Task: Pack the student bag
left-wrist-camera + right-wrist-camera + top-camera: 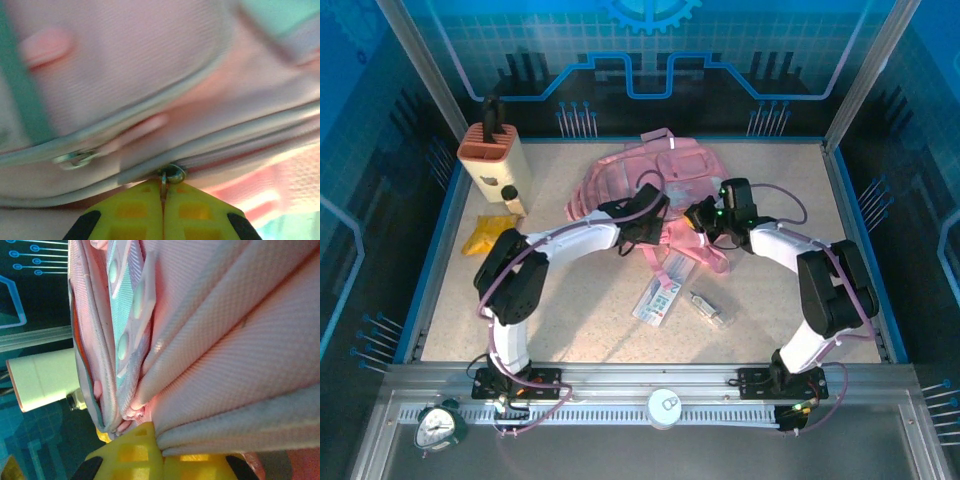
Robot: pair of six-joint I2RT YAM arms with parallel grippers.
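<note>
The student bag (650,172), a soft pink backpack, lies at the back middle of the table with its straps (685,245) trailing toward me. My left gripper (642,218) is at the bag's near left edge. In the left wrist view its yellow fingers (131,212) are shut on the metal pull of a zipper (173,174) that runs along a grey seam. My right gripper (706,216) is at the bag's near right edge. In the right wrist view it (161,441) is shut on a fold of the pink bag fabric (235,355).
A tan knife block (492,152) and a small bottle (510,197) stand at the back left, with a yellow packet (484,238) in front of them. A flat pack (658,295) and a small clear item (708,308) lie between the arms.
</note>
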